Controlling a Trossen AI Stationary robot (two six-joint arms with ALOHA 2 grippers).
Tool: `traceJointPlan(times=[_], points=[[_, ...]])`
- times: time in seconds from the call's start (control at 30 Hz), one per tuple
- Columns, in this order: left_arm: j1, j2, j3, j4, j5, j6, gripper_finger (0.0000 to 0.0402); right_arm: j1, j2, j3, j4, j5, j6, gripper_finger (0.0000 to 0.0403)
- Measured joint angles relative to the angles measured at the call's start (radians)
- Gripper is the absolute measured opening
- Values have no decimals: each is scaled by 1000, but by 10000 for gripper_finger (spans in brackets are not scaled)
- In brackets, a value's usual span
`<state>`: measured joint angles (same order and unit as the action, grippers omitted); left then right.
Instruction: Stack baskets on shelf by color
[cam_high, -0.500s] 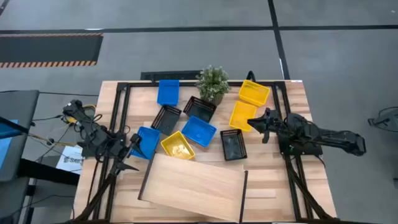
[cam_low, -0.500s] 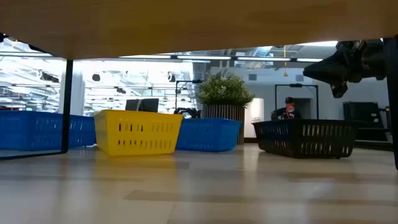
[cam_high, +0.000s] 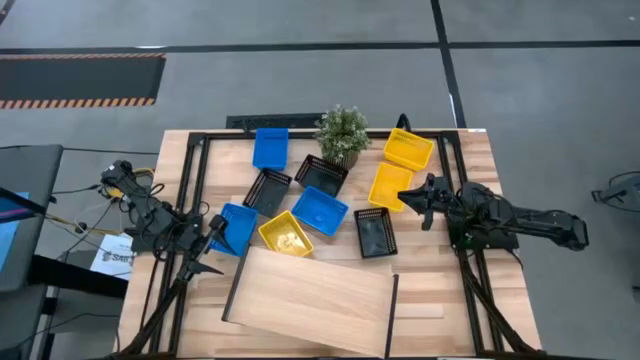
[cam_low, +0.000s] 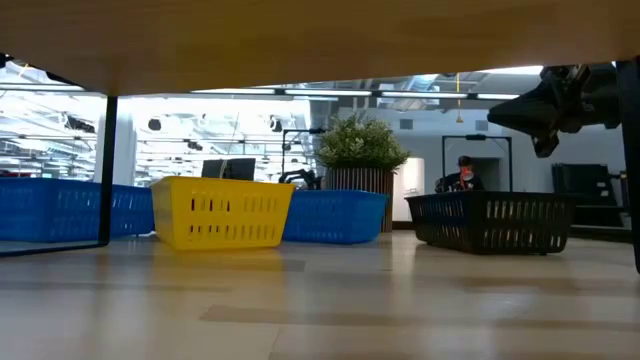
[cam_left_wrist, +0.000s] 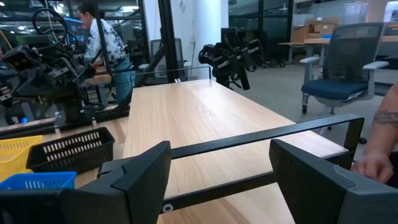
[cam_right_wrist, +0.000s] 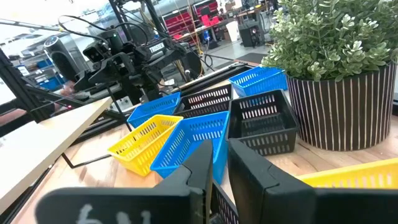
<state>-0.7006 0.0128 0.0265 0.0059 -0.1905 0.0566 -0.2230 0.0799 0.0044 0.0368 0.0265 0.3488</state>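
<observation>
Scattering is the whole story: nine baskets lie loose on the tabletop around the potted plant, none yet on the shelf, so sorting by color has not started by my read. The shelf sits on the near side of the plant, well apart from it, its long axis running across the table and slightly skewed, with bare top and dark rails at its ends. Beside the plant on the right arm's side: two yellow baskets, long axes angled toward each other. On the left arm's side of the plant: a blue basket, long axis pointing away from the shelf. Between plant and shelf: two black mesh baskets, a blue one, a yellow one, another black one, and a blue one farthest out, all tilted at odd angles. Left gripper hovers just beside that outer blue basket with fingers spread wide and nothing between them, pointing toward the shelf. Right gripper hangs above the lower yellow basket, fingers pressed nearly together, a thin gap only, nothing pinched.
</observation>
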Motion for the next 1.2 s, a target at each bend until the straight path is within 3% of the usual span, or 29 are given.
traceJointPlan(times=[0.93, 1.2], points=[[0, 0, 0, 0, 0, 0, 265, -2, 0, 0, 6, 1, -8, 72], [0, 0, -1, 2, 76, 75, 265, -2, 0, 0, 21, 2, 223, 72]])
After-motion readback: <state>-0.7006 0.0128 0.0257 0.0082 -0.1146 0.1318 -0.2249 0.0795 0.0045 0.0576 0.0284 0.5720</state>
